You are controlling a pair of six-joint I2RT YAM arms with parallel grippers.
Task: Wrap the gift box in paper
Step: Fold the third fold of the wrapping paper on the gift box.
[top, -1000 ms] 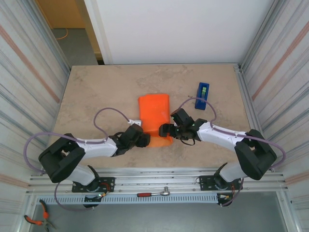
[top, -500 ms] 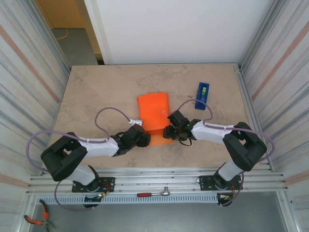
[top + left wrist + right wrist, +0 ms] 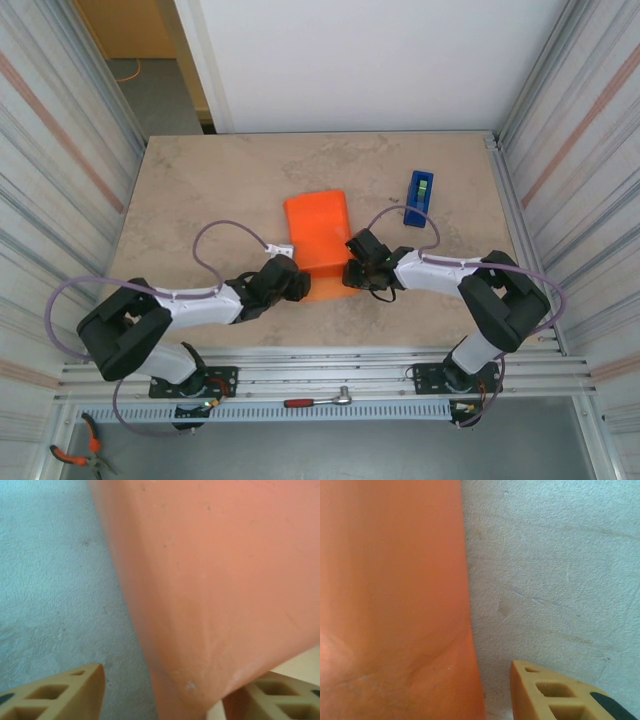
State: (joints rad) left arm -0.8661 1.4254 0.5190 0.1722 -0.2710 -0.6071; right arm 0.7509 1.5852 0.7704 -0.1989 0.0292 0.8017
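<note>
The orange paper [image 3: 319, 236] lies folded into a bundle mid-table, and the gift box is hidden inside it. My left gripper [image 3: 291, 284] sits at the bundle's near left corner. In the left wrist view that paper corner [image 3: 210, 605] hangs down between the jaws. The left finger [image 3: 65, 695] stands apart from the paper, and the right finger [image 3: 272, 700] is close against it. My right gripper [image 3: 358, 270] is at the bundle's near right edge. In the right wrist view one finger [image 3: 560, 695] stands a small gap away from the paper edge [image 3: 395, 605]; the other finger is hidden.
A blue tape dispenser [image 3: 420, 197] stands at the back right, beyond the right arm. Beige marbled tabletop [image 3: 210, 190] lies bare to the left and behind the bundle. Ribbed metal walls [image 3: 60, 200] close in both sides.
The right gripper came down at the paper's right edge and its jaws narrowed. The left jaws narrowed round the paper corner. The bundle shifted slightly.
</note>
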